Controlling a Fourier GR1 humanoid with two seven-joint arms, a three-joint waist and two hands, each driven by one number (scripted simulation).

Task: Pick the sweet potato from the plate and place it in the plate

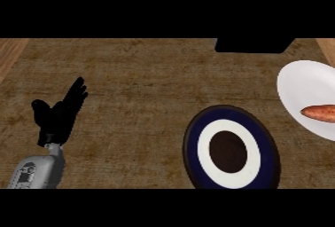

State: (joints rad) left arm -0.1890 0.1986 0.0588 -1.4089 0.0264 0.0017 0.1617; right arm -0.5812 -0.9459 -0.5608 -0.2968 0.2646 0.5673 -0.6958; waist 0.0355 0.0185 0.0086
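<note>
Two plates are seen well to the right of the left hand (60, 116), which is held with fingers straight and apart. The sweet potato (320, 112) lies on the white plate (302, 84), farthest from that hand, beyond the dark-rimmed plate (196, 133).

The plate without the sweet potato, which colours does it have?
Dark blue rim, white ring, dark brown centre: the patterned plate, seen in the head view.

A brown, mottled counter top (144, 80) fills the view, with lighter wood-grain strips along its far left edge (12, 51) and its far right corner (326, 46). A flat black shape (254, 45) juts in at the upper edge, right of centre, its right side slanted
</note>
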